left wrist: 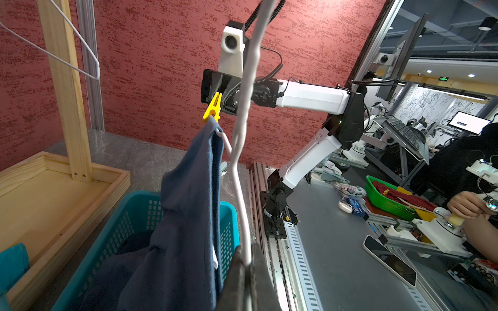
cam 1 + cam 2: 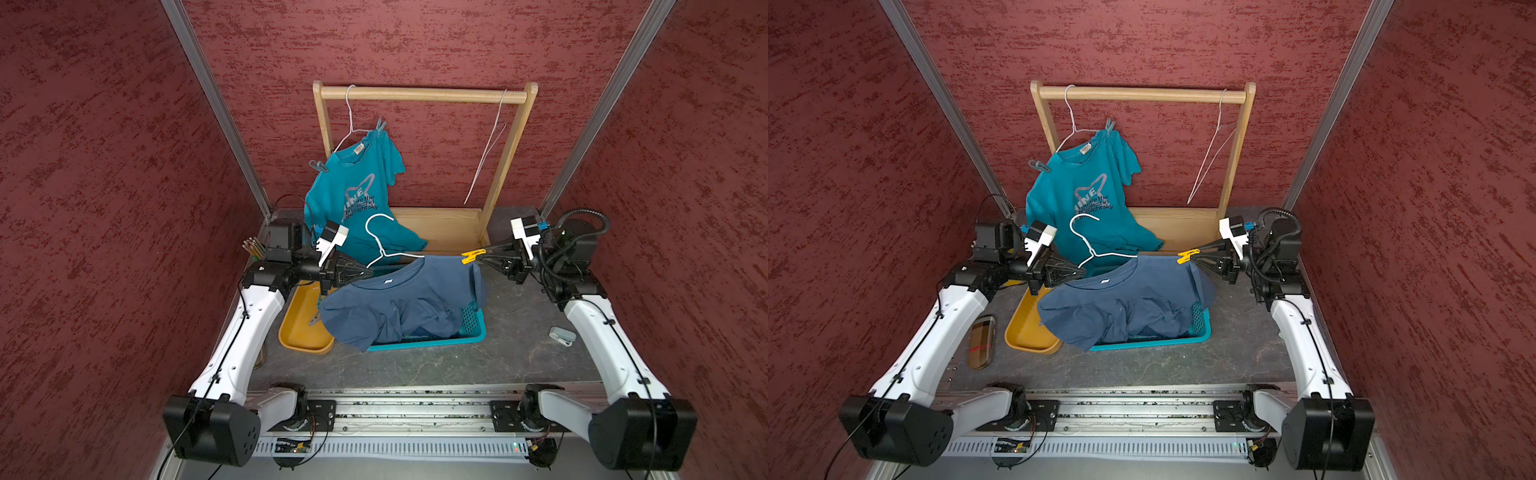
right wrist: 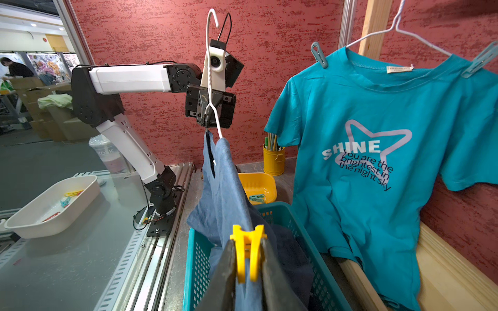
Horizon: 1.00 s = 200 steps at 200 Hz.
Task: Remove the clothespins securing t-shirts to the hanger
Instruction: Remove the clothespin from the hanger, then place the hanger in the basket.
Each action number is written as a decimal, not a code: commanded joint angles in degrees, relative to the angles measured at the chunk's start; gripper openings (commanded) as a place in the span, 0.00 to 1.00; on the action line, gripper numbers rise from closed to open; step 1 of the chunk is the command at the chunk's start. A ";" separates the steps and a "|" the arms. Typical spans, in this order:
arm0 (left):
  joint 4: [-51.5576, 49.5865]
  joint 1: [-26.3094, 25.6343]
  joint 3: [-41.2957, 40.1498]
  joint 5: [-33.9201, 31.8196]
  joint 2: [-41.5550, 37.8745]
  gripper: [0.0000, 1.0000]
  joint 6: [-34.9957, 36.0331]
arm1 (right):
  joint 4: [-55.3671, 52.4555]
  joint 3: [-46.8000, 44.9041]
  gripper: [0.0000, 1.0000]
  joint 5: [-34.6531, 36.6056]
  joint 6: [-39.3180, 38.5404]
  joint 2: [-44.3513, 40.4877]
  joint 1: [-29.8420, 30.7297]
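Red walls, dark desk. Left end effector clamped shut on white hanger; blue shirt drapes from hanger into teal basket; yellow pin clips shirt's shoulder, right end effector closed around its handles.

left arm and right arm, white shells, black joints, thin black cables clipped along; left gripper and right gripper black, white wrist cameras.
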 commanded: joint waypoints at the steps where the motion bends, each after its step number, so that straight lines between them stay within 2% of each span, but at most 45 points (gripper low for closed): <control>1: 1.46 -0.33 2.01 0.45 0.52 0.00 -0.23 | 5.51 -1.51 0.00 3.33 3.92 -2.95 -0.31; 37: 1.39 -1.73 2.52 -2.52 1.96 0.00 -0.47 | 9.56 -5.70 0.00 20.51 6.15 -9.65 -0.31; 51: 1.80 -3.62 2.93 -4.54 2.88 0.00 -0.55 | 10.26 -7.39 0.00 24.65 6.35 -12.23 -0.34; 82: 3.57 -9.29 4.26 -8.12 6.63 0.00 -1.00 | 9.71 -9.24 0.01 28.01 8.35 -14.72 -0.31; 116: 7.29 -15.98 5.67 -10.97 14.96 0.00 -4.01 | 9.54 -10.78 0.00 32.35 12.49 -16.36 -0.31; 147: 5.21 -18.78 8.21 -19.31 23.77 0.00 -4.73 | 12.63 -14.65 0.00 36.96 21.04 -18.06 -0.31; 167: 5.15 -18.71 7.91 -26.76 27.47 0.10 -6.17 | 14.86 -18.51 0.00 39.61 28.53 -18.82 -0.31; 185: 5.36 -18.70 7.37 -34.05 29.05 0.35 -8.14 | 14.36 -21.65 0.00 41.86 34.08 -19.05 -0.09; 200: 6.16 -18.91 6.28 -39.70 28.38 0.49 -8.79 | 12.91 -23.61 0.00 43.31 36.64 -19.30 0.60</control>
